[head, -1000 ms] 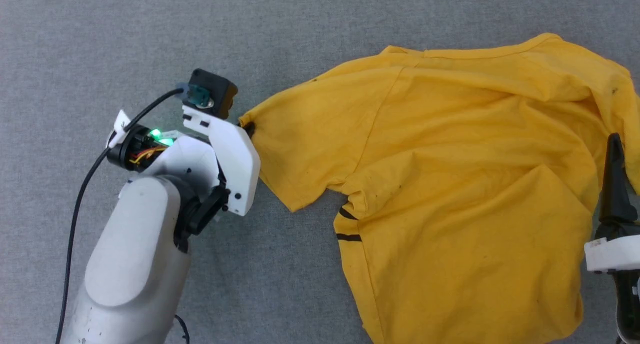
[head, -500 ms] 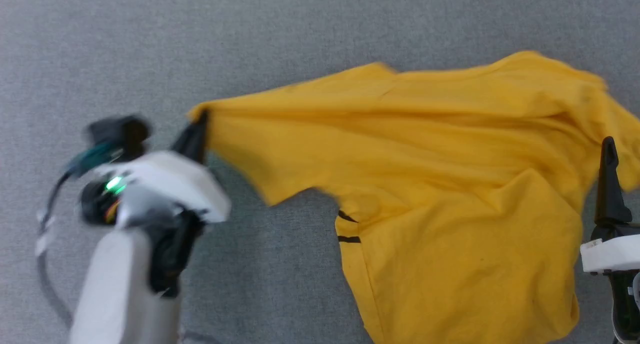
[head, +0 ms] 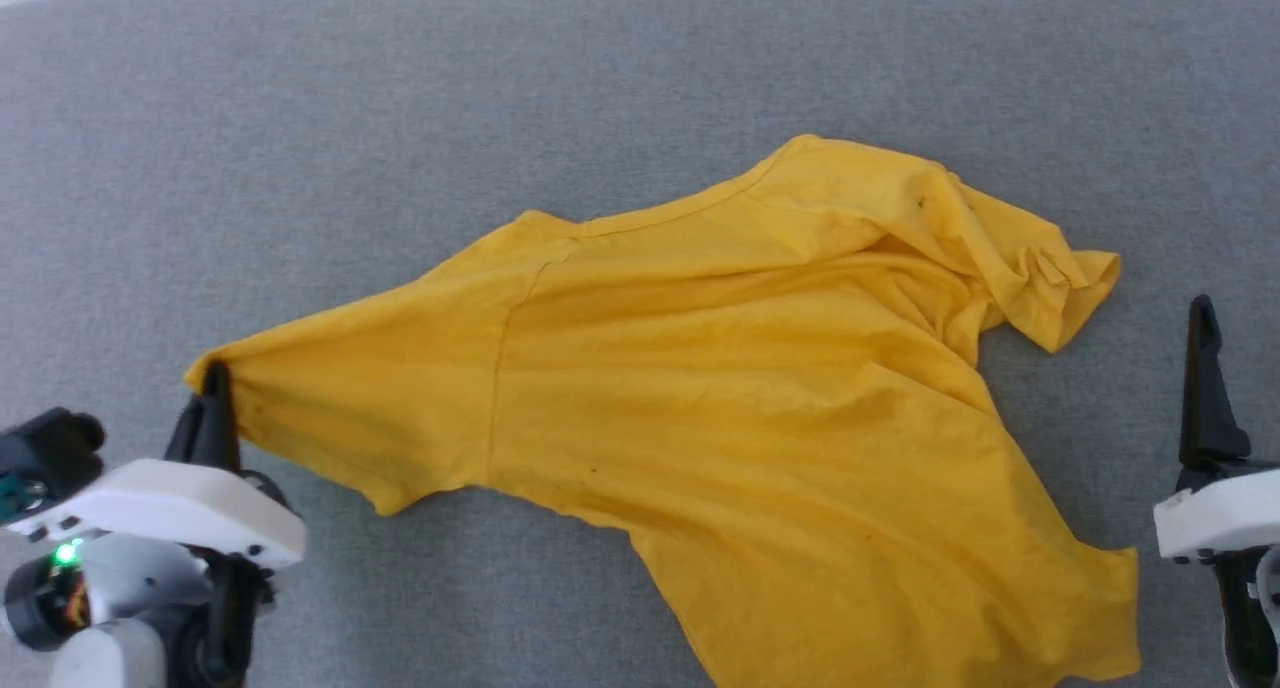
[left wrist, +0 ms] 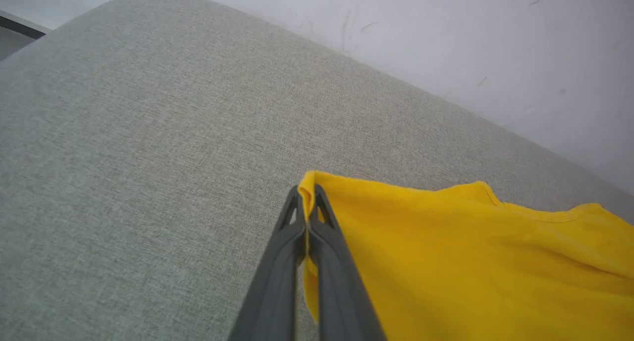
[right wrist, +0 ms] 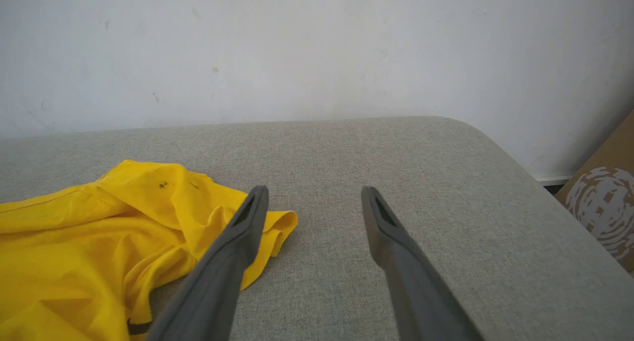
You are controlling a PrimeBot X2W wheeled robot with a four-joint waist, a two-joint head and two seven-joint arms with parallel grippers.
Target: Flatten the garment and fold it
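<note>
The garment [head: 760,418] lies spread on the grey padded surface [head: 400,118], one sleeve stretched toward 8 o'clock, its tip clamped in the left gripper [head: 212,383]; right gripper [right wrist: 314,195], at 4 o'clock, gapes empty

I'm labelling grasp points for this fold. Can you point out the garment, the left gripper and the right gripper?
garment [head: 750,388]: head view, middle of the yellow body panel.
left gripper [left wrist: 307,191]: left wrist view, between fingertips pinching the sleeve edge.
right gripper [right wrist: 314,192]: right wrist view, gap midway between the open fingertips.
</note>
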